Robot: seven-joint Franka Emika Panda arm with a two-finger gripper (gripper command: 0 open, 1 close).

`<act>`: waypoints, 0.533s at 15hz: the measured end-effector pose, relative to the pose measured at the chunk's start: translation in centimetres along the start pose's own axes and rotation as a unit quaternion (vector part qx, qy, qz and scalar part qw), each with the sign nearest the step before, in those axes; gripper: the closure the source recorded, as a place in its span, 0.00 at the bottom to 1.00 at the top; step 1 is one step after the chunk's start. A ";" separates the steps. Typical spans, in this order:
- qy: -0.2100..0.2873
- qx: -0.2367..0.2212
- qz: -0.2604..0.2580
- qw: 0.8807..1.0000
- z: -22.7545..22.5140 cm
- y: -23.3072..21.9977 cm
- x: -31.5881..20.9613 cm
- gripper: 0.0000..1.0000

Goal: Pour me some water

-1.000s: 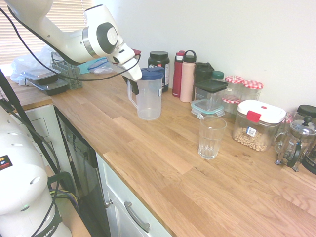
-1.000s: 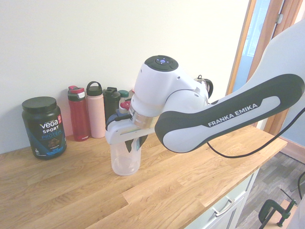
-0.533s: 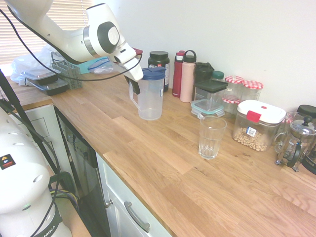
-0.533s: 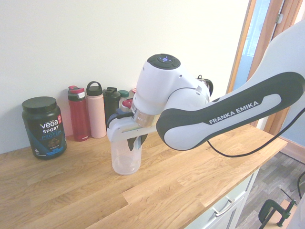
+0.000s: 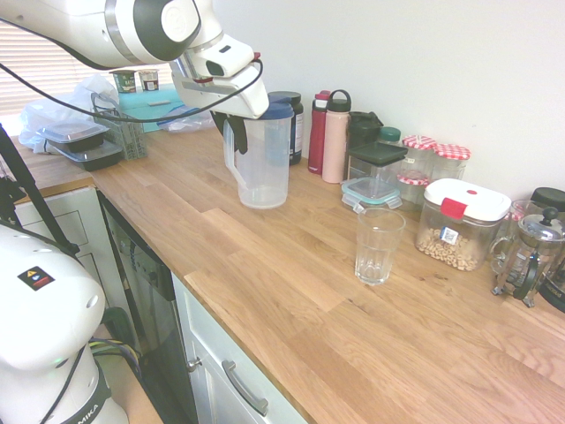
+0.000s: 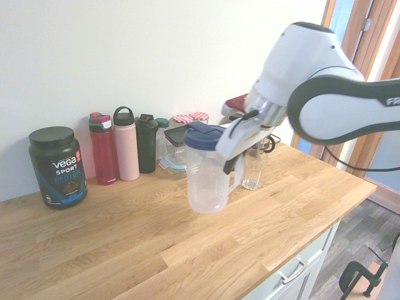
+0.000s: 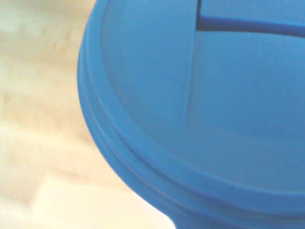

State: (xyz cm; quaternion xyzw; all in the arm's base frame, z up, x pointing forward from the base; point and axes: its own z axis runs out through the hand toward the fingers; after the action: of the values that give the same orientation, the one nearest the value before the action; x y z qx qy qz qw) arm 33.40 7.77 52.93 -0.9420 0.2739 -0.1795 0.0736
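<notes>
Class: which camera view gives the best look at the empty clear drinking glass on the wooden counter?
The first exterior view: the clear drinking glass stands unobstructed, whole, on the wooden counter. The second exterior view shows it partly behind the gripper and the blue-lidded clear plastic pitcher. The wrist view misses it.

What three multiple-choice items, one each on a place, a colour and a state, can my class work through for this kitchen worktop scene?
1. Where does the empty glass stand? A in front of the white-lidded container B beside the tray C inside the pitcher
2. What colour is the pitcher lid? A red B blue C green
3. How is the pitcher? A lying down B standing free C held by the gripper

A: it stands just before that container.
B: the wrist view fills with blue.
C: fingers clasp its handle, base off the worktop.
</notes>
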 end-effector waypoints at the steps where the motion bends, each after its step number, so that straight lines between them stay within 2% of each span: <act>1: -0.008 -0.002 -0.020 1.000 -1.1 2.2 0.3 1.00; 4: -0.011 -0.022 -0.082 0.996 -3.8 8.9 0.2 1.00; 6: -0.015 -0.007 -0.128 0.992 -4.5 13.1 -0.1 1.00; 8: -0.014 0.009 -0.143 0.990 -5.5 17.7 0.4 1.00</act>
State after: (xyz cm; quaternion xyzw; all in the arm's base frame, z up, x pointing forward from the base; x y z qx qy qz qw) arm 23.01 -7.53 53.95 -0.9732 0.1337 -0.1774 0.0592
